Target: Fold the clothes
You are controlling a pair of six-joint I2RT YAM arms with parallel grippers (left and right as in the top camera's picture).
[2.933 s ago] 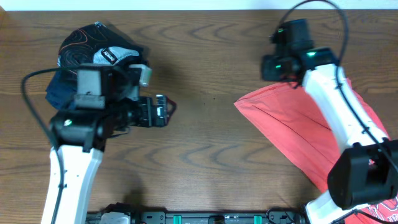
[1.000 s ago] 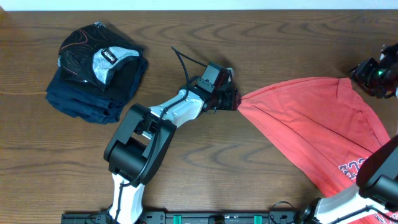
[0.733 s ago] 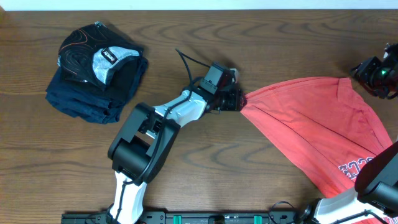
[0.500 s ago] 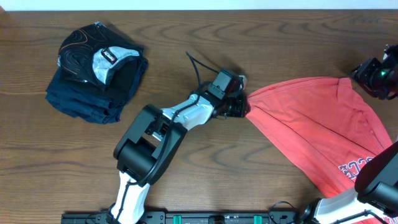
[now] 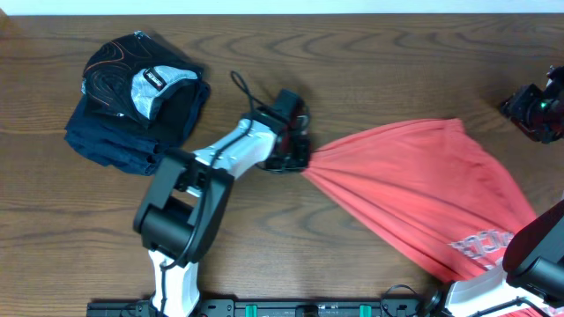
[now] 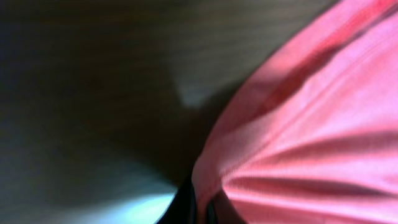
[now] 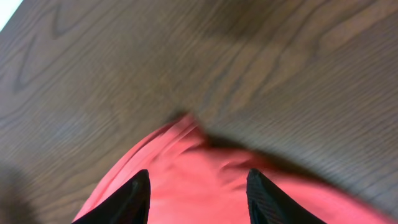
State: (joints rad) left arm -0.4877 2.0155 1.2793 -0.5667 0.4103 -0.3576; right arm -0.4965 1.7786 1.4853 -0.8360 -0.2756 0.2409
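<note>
From above, the left hand [image 5: 300, 157] sits near the middle of the desk [image 5: 370, 53], clamped tight on one corner of the red shirt [image 5: 414, 194]. The shirt fans out flat from that pinch toward four o'clock, its lettering near the desk's edge. A pile of dark clothes [image 5: 132, 97] lies at ten o'clock, well apart. The right hand [image 5: 536, 110] hangs at two o'clock.

At the left wrist, bunched shirt [image 6: 298, 124] runs down into the closed hand [image 6: 199, 208].

At the right wrist, the hand [image 7: 198, 177] is spread open, empty, with the shirt's [image 7: 205, 193] edge on the desk below.
</note>
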